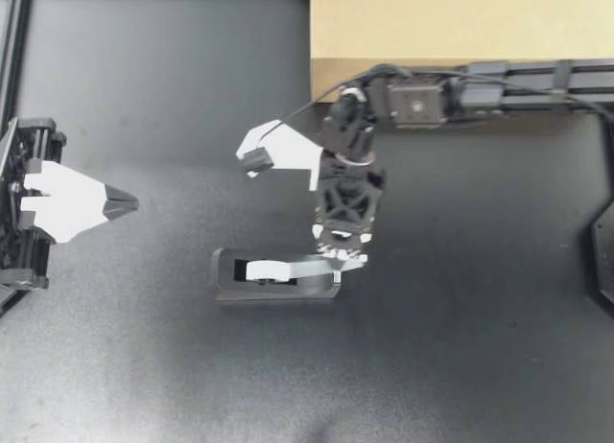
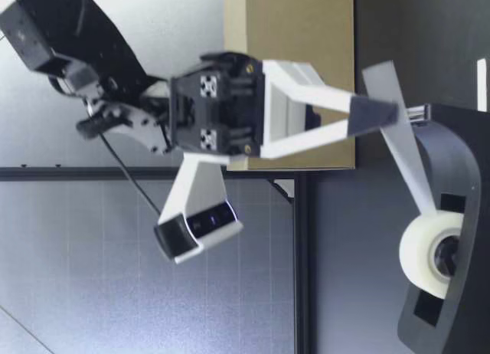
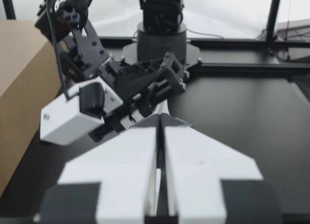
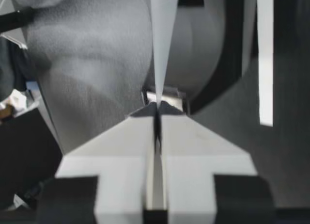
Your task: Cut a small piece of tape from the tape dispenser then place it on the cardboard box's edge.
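Stretching taut from the white roll (image 1: 261,269) in the black dispenser (image 1: 230,291), a pale, narrow tape strip (image 1: 307,267) sits clamped in my right gripper (image 1: 341,258)'s jaws, while my left gripper (image 1: 129,205)'s jaws are pressed together.

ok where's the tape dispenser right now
In the top view the tape dispenser sits mid-table, one end under my right gripper, which is shut on its tape strip; the cardboard box is beyond that gripper.

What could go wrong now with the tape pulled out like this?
My right pincer is shut on the tape strip, uncut from the roll. Nothing braces the tape dispenser; my left pincer sits far away, so pulling may drag it. The loose strip could also twist and stick to itself.
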Controlling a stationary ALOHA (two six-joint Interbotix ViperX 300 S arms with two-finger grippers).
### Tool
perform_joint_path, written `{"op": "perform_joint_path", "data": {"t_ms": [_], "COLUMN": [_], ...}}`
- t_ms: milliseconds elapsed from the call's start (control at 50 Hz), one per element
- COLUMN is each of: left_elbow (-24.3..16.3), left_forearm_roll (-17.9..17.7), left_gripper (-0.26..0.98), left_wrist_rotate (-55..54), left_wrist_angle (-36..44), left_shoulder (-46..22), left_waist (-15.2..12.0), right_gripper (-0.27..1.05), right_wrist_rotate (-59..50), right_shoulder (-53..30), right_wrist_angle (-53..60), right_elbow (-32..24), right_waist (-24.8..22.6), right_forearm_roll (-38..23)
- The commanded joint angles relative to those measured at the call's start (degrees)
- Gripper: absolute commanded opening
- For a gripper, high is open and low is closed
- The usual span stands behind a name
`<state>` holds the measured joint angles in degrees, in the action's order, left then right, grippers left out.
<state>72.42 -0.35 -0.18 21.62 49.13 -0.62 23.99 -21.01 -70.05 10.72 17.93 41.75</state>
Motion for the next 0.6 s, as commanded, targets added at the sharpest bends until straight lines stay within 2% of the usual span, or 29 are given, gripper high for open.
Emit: {"op": "perform_joint_path", "data": {"t_ms": [0, 220, 580], "left_elbow": [-1.0, -1.1, -0.9], "left_forearm_roll": [-0.1, -0.1, -0.1], "left_gripper": [-0.11, -0.11, -0.11], "left_wrist_rotate": [0.0, 0.0, 0.2], "left_wrist_angle": [0.5, 0.5, 0.5], "left_shoulder": [-0.3, -0.2, -0.3], "left_waist": [-0.1, -0.1, -0.1], "right_gripper": [-0.05, -0.05, -0.05], "right_wrist_rotate": [0.1, 0.3, 0.1], "right_shoulder": [3.6, 4.7, 5.8], "right_wrist_angle": [0.4, 1.1, 1.2], "right_elbow": [1.1, 3.9, 3.9], "right_waist": [0.6, 0.6, 0.6], "right_forearm_roll": [0.1, 0.1, 1.1]}}
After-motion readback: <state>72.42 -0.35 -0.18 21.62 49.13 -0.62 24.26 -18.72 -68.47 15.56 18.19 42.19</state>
